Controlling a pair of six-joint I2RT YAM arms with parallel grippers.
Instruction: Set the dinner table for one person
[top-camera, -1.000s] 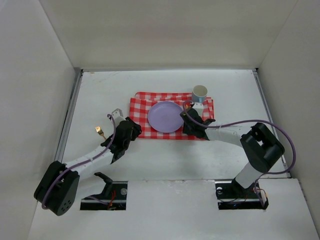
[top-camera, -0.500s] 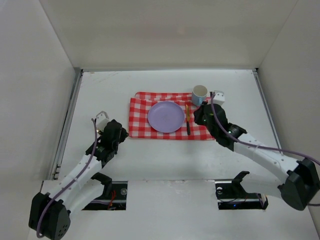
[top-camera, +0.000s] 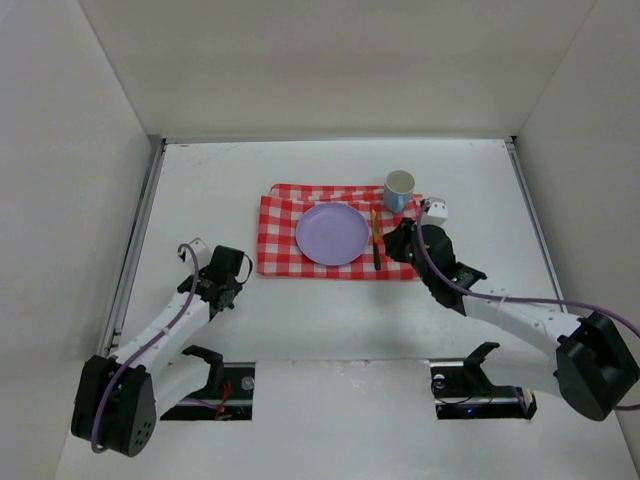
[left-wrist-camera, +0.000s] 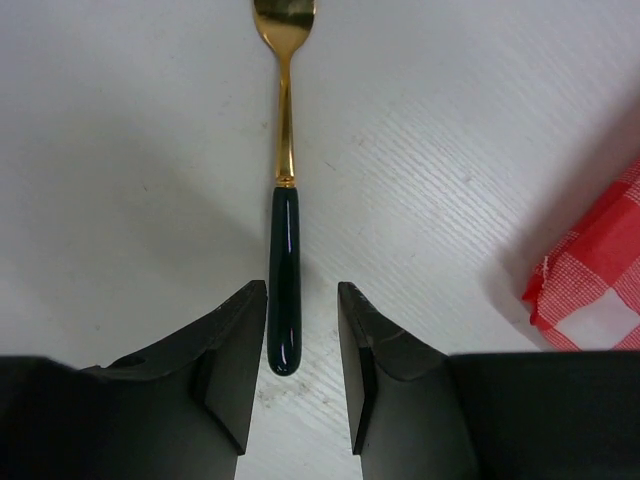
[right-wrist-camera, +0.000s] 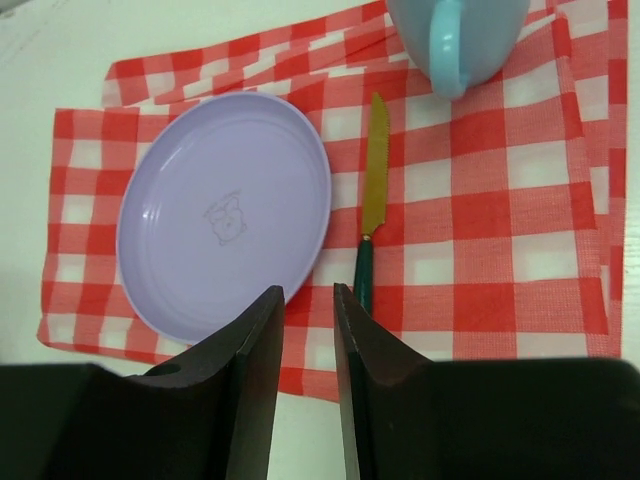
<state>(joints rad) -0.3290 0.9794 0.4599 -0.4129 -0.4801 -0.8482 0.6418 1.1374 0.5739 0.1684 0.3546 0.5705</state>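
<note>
The left end effector (left-wrist-camera: 300, 295), parted only slightly and gripping nothing, straddles the tip of the dark handle of the fork (left-wrist-camera: 285, 150), which lies flat on the white desk (left-wrist-camera: 120, 150) beside the checked cloth (left-wrist-camera: 600, 270). Closing that near the end could, I'd guess, squirt the glossy handle out or swing the tines askew. That arm reaches low from its base, wrist tipped downward; the right end effector (right-wrist-camera: 308, 300), barely parted, hangs empty over the cloth.

I read no text, label, brand or number anywhere. Purple plate (right-wrist-camera: 200, 160), middle-left of right wrist view, carries faint centre emblem; no legible lettering.
</note>
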